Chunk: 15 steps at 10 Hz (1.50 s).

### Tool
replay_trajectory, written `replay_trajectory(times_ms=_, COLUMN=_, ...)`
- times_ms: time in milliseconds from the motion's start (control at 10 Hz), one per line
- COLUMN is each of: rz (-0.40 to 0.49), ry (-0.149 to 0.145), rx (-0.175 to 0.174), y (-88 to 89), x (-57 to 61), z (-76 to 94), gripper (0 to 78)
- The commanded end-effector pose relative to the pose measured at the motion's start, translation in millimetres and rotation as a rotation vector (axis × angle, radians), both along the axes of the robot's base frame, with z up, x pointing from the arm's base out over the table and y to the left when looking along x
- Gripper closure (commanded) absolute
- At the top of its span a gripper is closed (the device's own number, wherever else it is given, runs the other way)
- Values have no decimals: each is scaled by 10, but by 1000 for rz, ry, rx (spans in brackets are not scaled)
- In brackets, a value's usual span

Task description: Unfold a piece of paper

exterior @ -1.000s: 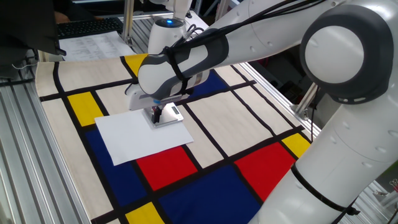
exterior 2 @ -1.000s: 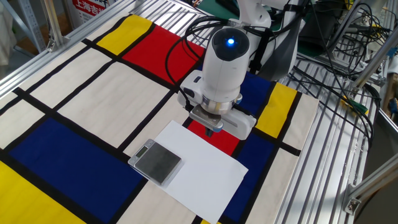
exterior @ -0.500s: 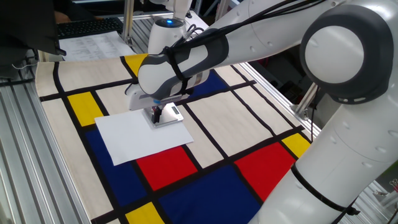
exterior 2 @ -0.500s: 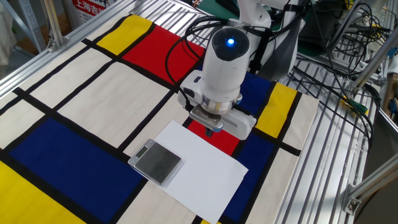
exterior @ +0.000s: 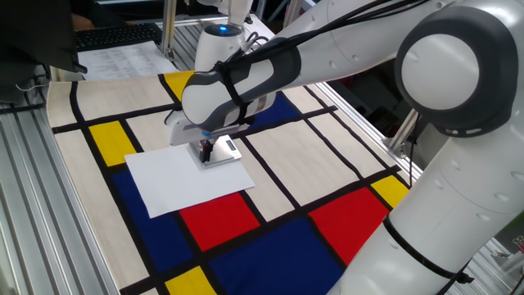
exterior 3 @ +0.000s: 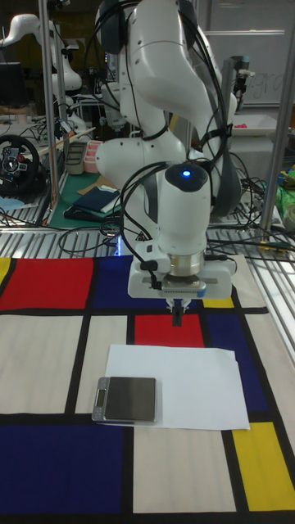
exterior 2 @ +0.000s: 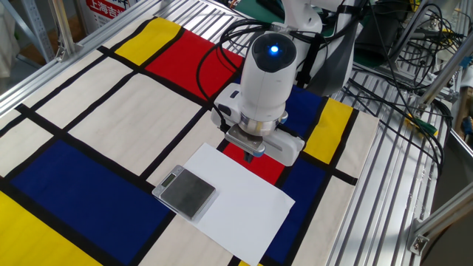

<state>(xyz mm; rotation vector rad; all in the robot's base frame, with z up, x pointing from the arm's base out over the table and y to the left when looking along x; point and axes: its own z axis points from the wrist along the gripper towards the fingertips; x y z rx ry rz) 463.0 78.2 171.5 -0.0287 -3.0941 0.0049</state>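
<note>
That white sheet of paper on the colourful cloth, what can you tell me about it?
The paper is a plain, unmarked white rectangle, thin and lying flat on the cloth; no crease or raised flap can be made out. It spreads over blue, red and cream blocks. A small grey scale sits on one corner, partly overhanging the edge. The gripper hangs over the far edge, jaws together and pointing down; they do not touch the sheet.
</note>
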Motion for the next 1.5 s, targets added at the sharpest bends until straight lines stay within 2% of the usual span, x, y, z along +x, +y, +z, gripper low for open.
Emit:
replay_trajectory(times_ms=100, rz=44, ry=19, rx=-52, y=-44, x=-25, z=115, gripper=764)
replay_trajectory(times_ms=400, rz=45, ry=18, rx=-37, y=-44, x=-25, z=115, gripper=764)
replay_trajectory(times_ms=1500, rz=44, ry=14, rx=-36, y=-44, x=-24, z=114, gripper=764)
